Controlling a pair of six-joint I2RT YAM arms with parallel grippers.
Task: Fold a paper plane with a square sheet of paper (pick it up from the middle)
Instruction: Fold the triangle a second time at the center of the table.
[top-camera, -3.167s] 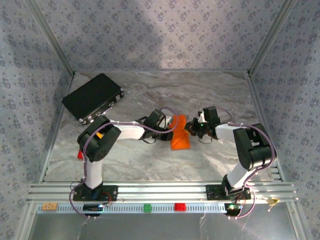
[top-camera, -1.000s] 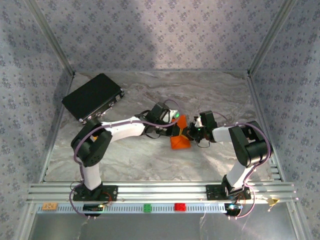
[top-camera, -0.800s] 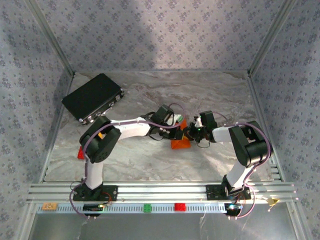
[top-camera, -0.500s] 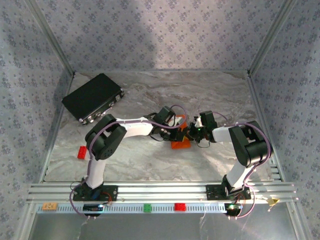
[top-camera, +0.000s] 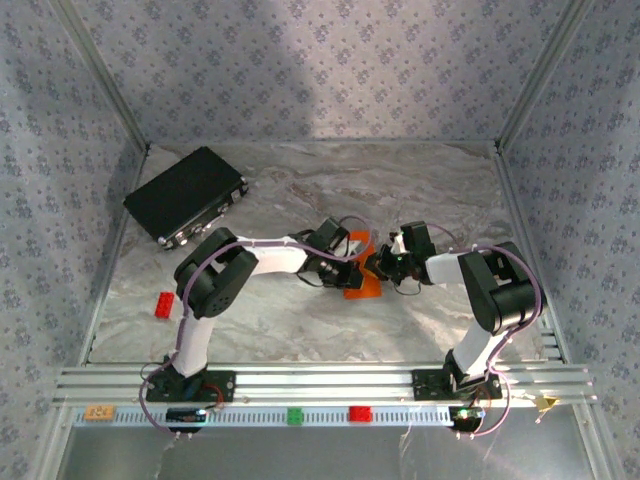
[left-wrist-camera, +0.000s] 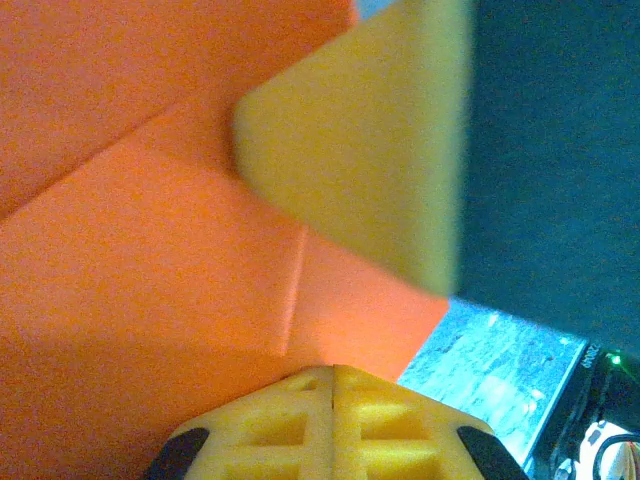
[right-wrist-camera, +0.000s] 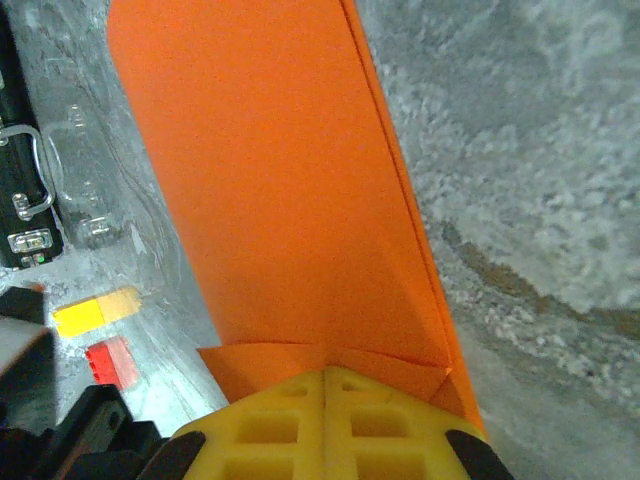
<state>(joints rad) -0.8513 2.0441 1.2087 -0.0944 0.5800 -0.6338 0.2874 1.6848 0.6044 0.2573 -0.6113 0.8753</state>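
Since the earliest top frame the left arm's elbow has swung right, baring 1 small red block (top-camera: 162, 304) at centre left. The left end effector (top-camera: 347, 268) has slid over the bright orange paper sheet (top-camera: 362, 290), which shows less of itself than before.

2 arms meet at the middle of the marbled grey surface (top-camera: 420, 190). The 1 folded sheet lies between their tips, most of it hidden under them.

The left end effector is clenched, its yellow tips against creased orange paper at the bottom of the left wrist view; whether it pinches the sheet cannot be told. A blurred yellow wedge (left-wrist-camera: 370, 150) at upper centre there is hard to identify.

The right end effector (top-camera: 380, 266) is clenched too, its tips on the near end of a long orange strip in the right wrist view.

1 black rectangular case (top-camera: 187, 195) sits at the upper left. 1 green block (top-camera: 296, 415) and 1 more red block (top-camera: 360, 413) sit on the front rail at the bottom.
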